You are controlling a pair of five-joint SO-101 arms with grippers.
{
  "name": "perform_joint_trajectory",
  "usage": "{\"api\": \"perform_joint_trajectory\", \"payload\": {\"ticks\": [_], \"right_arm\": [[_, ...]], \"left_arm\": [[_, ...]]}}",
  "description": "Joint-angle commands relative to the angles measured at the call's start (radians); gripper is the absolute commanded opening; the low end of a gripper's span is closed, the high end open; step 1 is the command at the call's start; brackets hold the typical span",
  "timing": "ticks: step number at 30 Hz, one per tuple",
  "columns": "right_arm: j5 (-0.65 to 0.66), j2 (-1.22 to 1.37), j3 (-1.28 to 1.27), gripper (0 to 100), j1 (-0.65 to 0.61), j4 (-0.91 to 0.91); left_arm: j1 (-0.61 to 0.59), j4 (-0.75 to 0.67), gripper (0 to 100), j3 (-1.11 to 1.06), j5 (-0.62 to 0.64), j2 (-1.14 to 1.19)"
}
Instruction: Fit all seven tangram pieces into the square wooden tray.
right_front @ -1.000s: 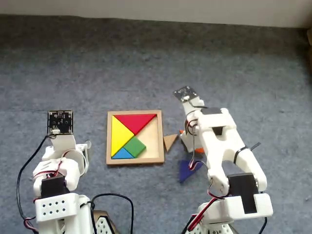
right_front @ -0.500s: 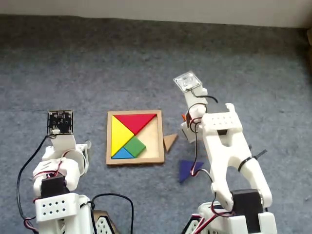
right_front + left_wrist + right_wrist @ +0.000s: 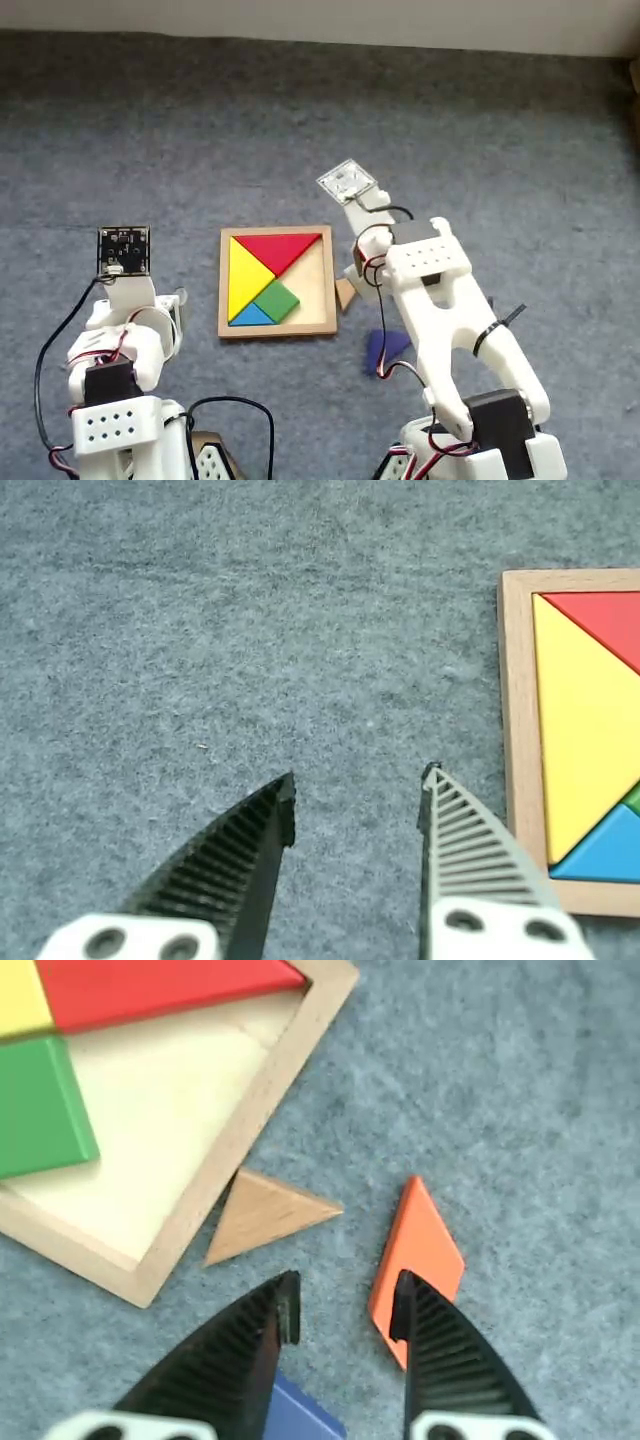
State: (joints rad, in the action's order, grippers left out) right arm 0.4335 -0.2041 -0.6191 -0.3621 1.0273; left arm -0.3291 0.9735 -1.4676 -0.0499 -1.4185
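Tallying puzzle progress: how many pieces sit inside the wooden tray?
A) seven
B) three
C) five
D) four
D: the wooden tray holds the red triangle, yellow triangle, green square and light blue triangle; the tan triangle, orange parallelogram and dark blue triangle lie on the carpet.

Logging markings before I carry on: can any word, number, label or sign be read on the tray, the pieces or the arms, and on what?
No readable text anywhere.
wooden tray: bare wood, no print.
red piece, orange piece, tan triangle: plain faces, no print.
black board on the left arm's wrist: pale specks, too small to read.
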Motion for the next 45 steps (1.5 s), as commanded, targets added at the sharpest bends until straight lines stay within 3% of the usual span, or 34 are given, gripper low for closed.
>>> {"api": "perform_joint_trajectory", "payload": {"ticks": [1, 5, 11, 16, 32, 38, 45], "right_arm": [[0.000, -0.035, 0.007, 14.6, 0.054, 0.004], [0.066, -0.035, -0.051, 14.6, 0.064, -0.028], [0.072, -0.033, -0.185, 14.6, 0.070, -0.209], [0.072, -0.031, -0.202, 14.6, 0.140, -0.259], [0.072, 0.180, -0.110, 14.1, 0.157, -0.255], [0.072, 0.177, -0.097, 1.0, 0.160, -0.254], [0.068, 0.067, -0.058, 0.5, 0.179, -0.162]], "left_arm": [[-0.015, -0.017, 21, 0.004, -0.008, -0.012], [-0.015, -0.017, 21, 0.004, -0.008, -0.012], [-0.015, -0.017, 21, 0.004, -0.008, -0.012], [-0.015, -0.018, 21, -0.004, -0.008, -0.012], [-0.015, -0.018, 21, -0.004, -0.009, -0.012], [-0.015, -0.018, 21, -0.004, -0.009, -0.012], [-0.015, -0.018, 21, -0.005, -0.051, -0.012]]}}
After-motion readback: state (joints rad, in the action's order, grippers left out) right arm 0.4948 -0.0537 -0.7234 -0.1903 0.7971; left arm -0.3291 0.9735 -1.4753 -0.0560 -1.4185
